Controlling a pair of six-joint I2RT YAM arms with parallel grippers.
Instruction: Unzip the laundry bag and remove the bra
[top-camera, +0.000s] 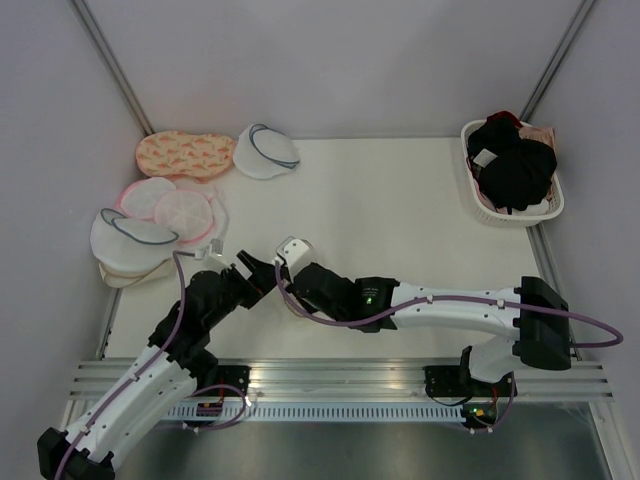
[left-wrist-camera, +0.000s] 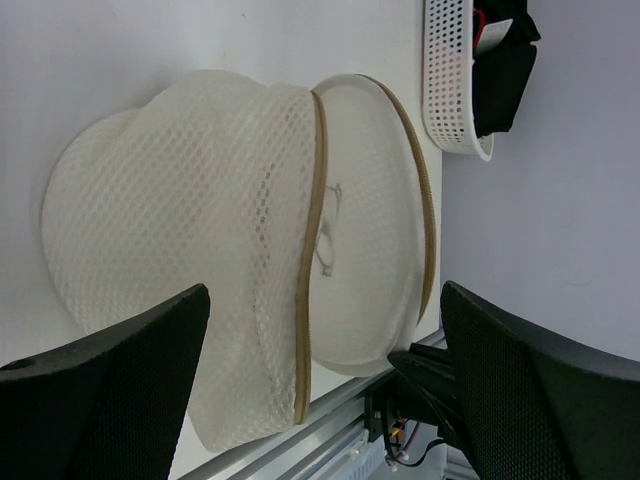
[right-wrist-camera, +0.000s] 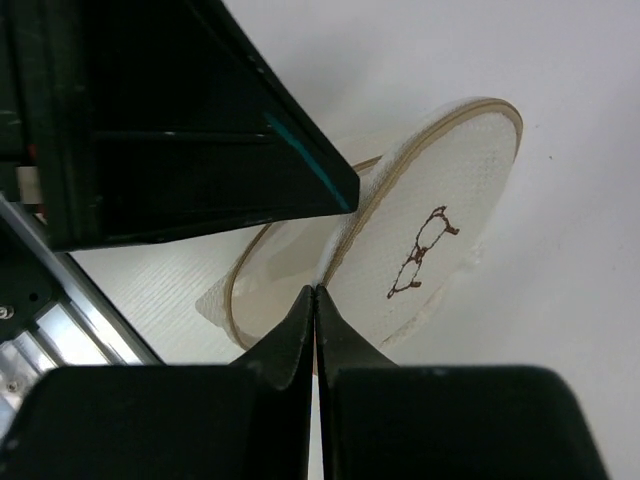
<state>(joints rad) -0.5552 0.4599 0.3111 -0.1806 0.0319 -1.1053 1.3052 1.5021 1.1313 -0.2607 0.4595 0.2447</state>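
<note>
The laundry bag (left-wrist-camera: 180, 220) is unzipped, its tan-rimmed lid flap (right-wrist-camera: 440, 200) with the dark bra drawing hanging beside the mesh body. I see nothing inside it. In the top view it is a small white bundle (top-camera: 295, 248) between the two arms. My right gripper (right-wrist-camera: 318, 292) is shut on the edge of the bag's rim, just right of the left one (top-camera: 283, 262). My left gripper (left-wrist-camera: 325, 290) stands wide open a short way from the bag, gripping nothing (top-camera: 250, 272). The black bra (top-camera: 515, 165) lies in the white basket (top-camera: 548, 212) at the far right (left-wrist-camera: 505, 70).
Other pouches lie piled at the far left: pink-rimmed ones (top-camera: 165, 200) and grey-rimmed ones (top-camera: 130, 235), (top-camera: 265, 150). A pink-and-white garment (top-camera: 185, 155) lies behind them. Walls close in the table. A metal rail (top-camera: 330, 375) runs along the near edge.
</note>
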